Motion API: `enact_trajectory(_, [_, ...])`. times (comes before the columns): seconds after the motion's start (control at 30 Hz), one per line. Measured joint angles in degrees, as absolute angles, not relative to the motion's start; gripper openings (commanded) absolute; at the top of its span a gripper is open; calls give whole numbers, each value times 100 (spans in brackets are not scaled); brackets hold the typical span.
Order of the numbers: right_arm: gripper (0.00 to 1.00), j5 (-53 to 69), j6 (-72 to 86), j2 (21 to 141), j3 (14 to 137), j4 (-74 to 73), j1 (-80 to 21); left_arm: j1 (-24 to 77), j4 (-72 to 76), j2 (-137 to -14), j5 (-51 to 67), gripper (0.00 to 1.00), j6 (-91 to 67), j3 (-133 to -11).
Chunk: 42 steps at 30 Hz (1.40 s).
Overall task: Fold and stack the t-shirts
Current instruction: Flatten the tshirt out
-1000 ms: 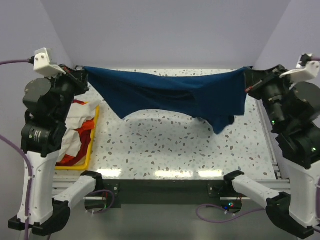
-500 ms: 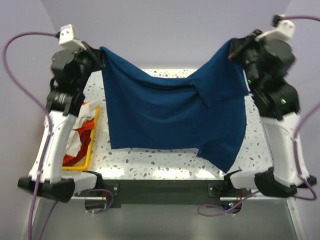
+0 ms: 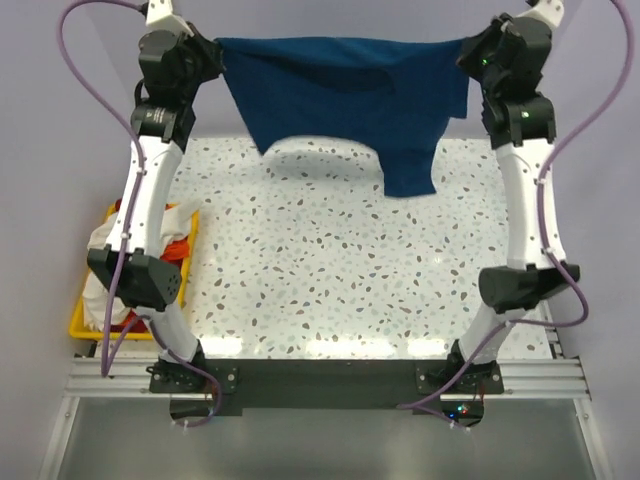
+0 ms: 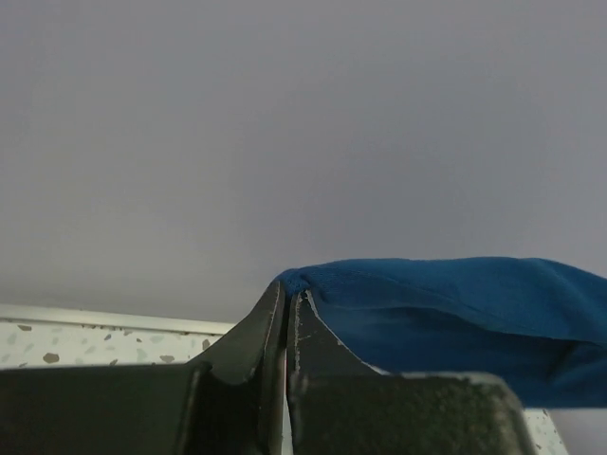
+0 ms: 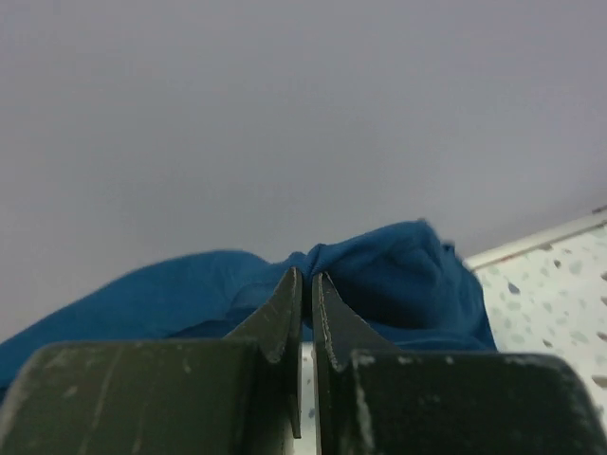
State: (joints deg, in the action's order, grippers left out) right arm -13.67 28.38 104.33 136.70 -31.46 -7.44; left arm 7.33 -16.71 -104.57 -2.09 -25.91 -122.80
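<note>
A navy blue t-shirt [image 3: 345,95] hangs stretched between both arms, high over the far edge of the table. My left gripper [image 3: 218,52] is shut on its left corner, and the pinched blue cloth [image 4: 436,303] runs off to the right of the jaws. My right gripper [image 3: 468,52] is shut on the right corner, with blue cloth [image 5: 398,275] bunched around the tips. One sleeve [image 3: 410,165] dangles lower on the right. More t-shirts, cream-white [image 3: 102,240] and red-orange [image 3: 178,248], lie heaped in the bin at the left.
A yellow plastic bin [image 3: 85,325] sits at the table's left edge, partly behind the left arm. The speckled tabletop [image 3: 330,270] spreads beneath the hanging shirt. Purple cables [image 3: 95,100] loop beside both raised arms.
Both arms have reached toward the far wall, carrying the blue shirt along, still high and spread. Both grips stayed shut.
</note>
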Motion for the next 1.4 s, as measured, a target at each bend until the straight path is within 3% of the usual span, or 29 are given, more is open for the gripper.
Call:
enact_trajectory(0.3, [1,-1223,3107,7494,9485,-2683,-567,722,-725,-8171,-178,0,-2794,-8665])
enact_trajectory(0.37, [15,-1236,3168,7183,8458,-2652,-506,722,-613,-8003,-158,0,-2926,-7856])
enact_trajectory(0.4, [31,-1243,3197,7155,8020,-2620,-464,722,-543,-8009,-145,1,-2998,-7489])
enact_trajectory(0.43, [36,-1247,3218,7164,7708,-2620,-427,722,-521,-8042,-139,7,-3065,-7205])
enact_trajectory(0.47, [42,-1238,3221,7290,7363,-2606,-362,722,-513,-8114,-126,19,-3120,-6855])
enact_trajectory(0.5, [55,-1205,3234,7498,7070,-2604,-290,722,-486,-8202,-117,24,-3199,-6523])
enact_trajectory(0.57, [62,-1114,3258,7944,6547,-2613,-169,722,-558,-8449,-71,39,-3347,-5972])
enact_trajectory(0.67, [72,-980,3264,8206,5841,-2644,-95,720,-755,-8648,-14,49,-3538,-5380])
enact_trajectory(1.0, [75,-290,3634,6687,3721,-2268,-185,720,-1319,-8307,-327,54,-3933,-5118])
enact_trajectory(1.4, [62,-19,4543,5537,2576,-2615,-1623,725,-1511,-8403,-801,53,-4845,-4709])
